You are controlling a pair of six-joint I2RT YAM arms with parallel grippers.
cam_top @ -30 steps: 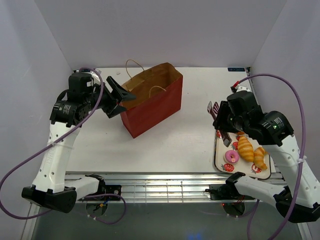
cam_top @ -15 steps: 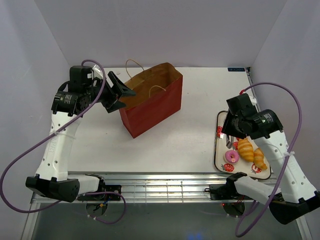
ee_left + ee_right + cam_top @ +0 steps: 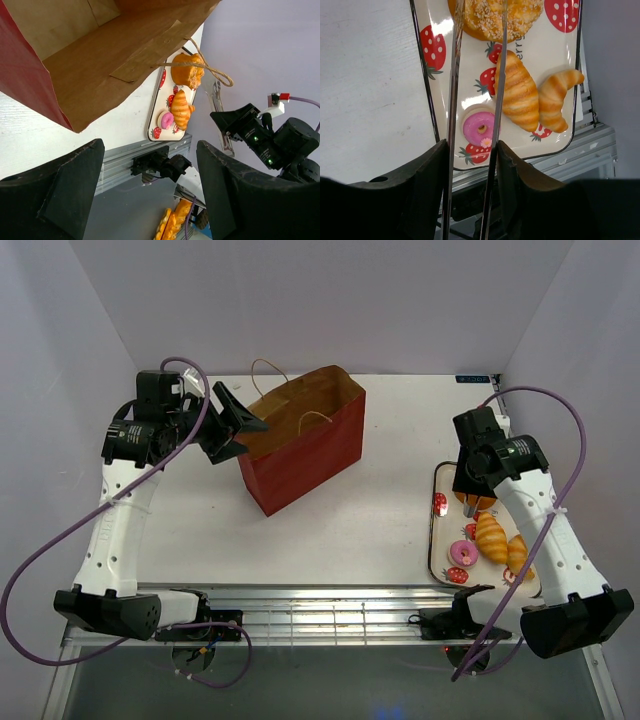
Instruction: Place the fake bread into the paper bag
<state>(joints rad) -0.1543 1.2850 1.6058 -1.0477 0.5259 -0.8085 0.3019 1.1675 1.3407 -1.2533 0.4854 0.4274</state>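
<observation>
Clamps tongs [image 3: 452, 100] in the right gripper [image 3: 470, 150] over the bread [image 3: 520, 92] at the worktop's [image 3: 380, 500] right edge, poising the empty, spread left gripper [image 3: 149, 147] likely to steady the bag [image 3: 90, 65].

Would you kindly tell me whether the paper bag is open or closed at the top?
Open: the paper bag stands with its mouth gaping, its tan inside showing from above.
</observation>
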